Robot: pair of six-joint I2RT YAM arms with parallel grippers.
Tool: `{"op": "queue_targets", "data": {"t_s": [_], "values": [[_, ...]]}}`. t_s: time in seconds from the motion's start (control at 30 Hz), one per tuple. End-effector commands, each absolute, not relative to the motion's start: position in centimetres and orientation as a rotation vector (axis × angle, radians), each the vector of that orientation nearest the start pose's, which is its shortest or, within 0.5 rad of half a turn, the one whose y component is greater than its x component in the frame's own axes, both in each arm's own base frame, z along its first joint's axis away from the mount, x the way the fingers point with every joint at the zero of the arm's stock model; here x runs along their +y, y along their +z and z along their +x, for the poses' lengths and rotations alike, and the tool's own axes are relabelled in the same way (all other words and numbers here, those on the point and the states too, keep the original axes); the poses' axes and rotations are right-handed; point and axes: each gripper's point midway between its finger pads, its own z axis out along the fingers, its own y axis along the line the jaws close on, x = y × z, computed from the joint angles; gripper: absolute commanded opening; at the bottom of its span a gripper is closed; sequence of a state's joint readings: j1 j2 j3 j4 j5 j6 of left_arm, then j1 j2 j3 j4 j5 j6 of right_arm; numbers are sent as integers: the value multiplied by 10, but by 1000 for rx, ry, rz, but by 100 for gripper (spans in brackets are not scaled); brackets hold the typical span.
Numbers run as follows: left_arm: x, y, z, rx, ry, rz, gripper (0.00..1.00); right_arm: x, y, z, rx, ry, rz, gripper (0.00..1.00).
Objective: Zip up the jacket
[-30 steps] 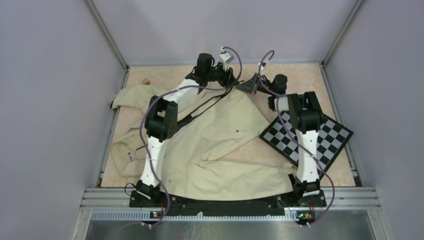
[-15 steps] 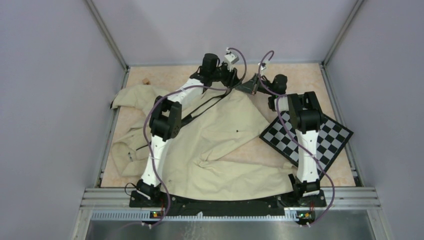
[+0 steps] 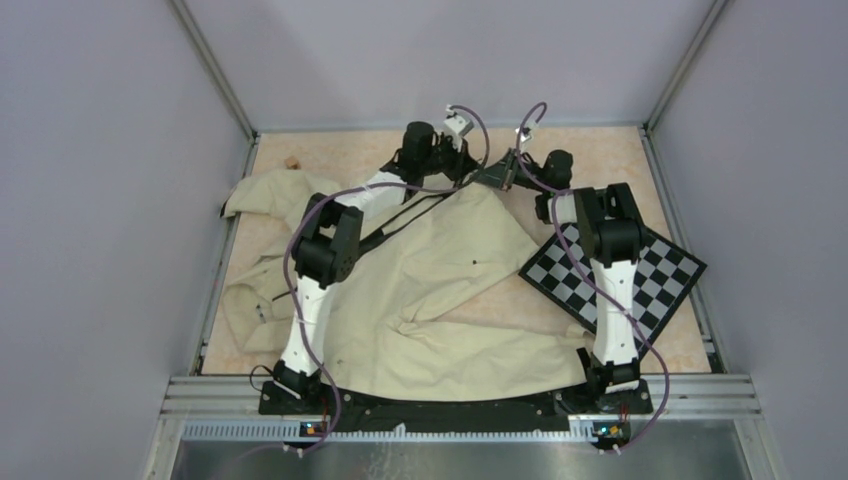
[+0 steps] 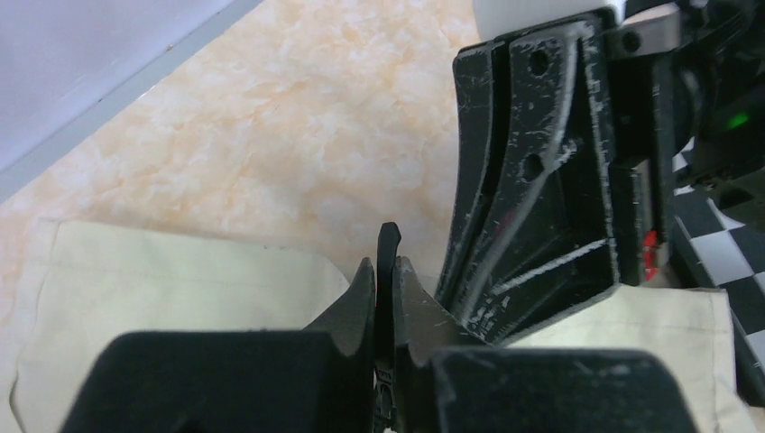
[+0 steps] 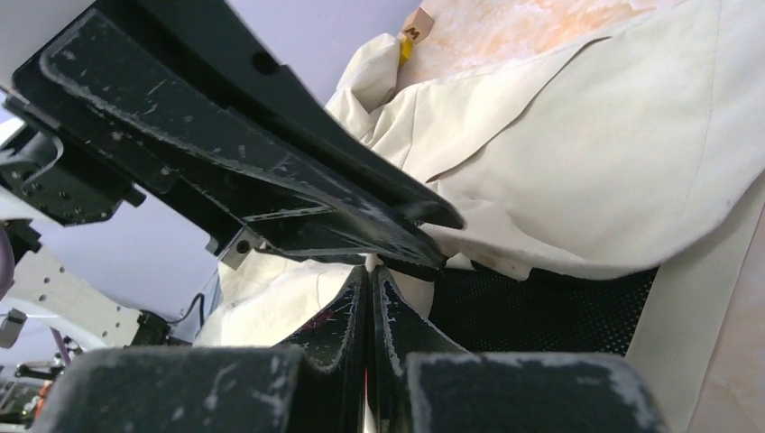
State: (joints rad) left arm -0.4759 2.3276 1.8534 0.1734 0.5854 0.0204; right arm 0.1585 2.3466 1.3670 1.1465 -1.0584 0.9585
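Note:
The cream jacket (image 3: 440,290) lies wrinkled across the table, its black zipper strip (image 3: 400,218) running diagonally up to the far corner. My left gripper (image 3: 467,172) is at that corner, shut on the thin black zipper pull (image 4: 389,236), which sticks up between its fingertips (image 4: 363,280). My right gripper (image 3: 493,176) sits close against it on the right, jaws shut on the jacket's edge (image 5: 371,269). The jacket's black mesh lining (image 5: 541,311) shows beside the right fingers. The right gripper's body (image 4: 541,180) fills the right part of the left wrist view.
A black-and-white checkerboard (image 3: 640,280) lies at the right, partly under the right arm. A small tan block (image 3: 292,160) sits at the back left. Aluminium rails and grey walls close in the table.
The left wrist and forearm have shifted slightly right and nearer, with the left gripper still close to the right gripper at the jacket's far corner. The right arm has not moved.

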Motion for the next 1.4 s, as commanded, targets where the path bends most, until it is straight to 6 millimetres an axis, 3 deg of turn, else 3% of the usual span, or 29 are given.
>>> {"op": "queue_targets", "data": {"t_s": [0.0, 0.2, 0.53, 0.7, 0.87, 1.0, 1.17, 1.27, 1.37], "values": [[-366, 213, 519, 1537, -847, 674, 1, 242, 155, 502, 1610, 1549, -289, 0], [-347, 218, 501, 1467, -915, 447, 0, 220, 157, 511, 1586, 1578, -56, 0], [-336, 214, 494, 1353, -1000, 206, 1, 208, 156, 513, 1532, 1619, 135, 0], [-342, 207, 503, 1381, -1004, 197, 0, 207, 158, 502, 1567, 1543, -66, 0], [-345, 203, 503, 1386, -1024, 207, 0, 211, 161, 495, 1631, 1390, -328, 32], [-348, 206, 504, 1380, -1036, 212, 0, 224, 158, 490, 1666, 1307, -449, 45], [-350, 203, 504, 1383, -1053, 215, 0, 237, 168, 487, 1657, 1289, -505, 50], [-351, 203, 503, 1381, -1058, 214, 0, 248, 162, 485, 1689, 1246, -558, 51], [-351, 203, 503, 1381, -1061, 214, 0, 259, 157, 482, 1715, 1265, -585, 42]]}}
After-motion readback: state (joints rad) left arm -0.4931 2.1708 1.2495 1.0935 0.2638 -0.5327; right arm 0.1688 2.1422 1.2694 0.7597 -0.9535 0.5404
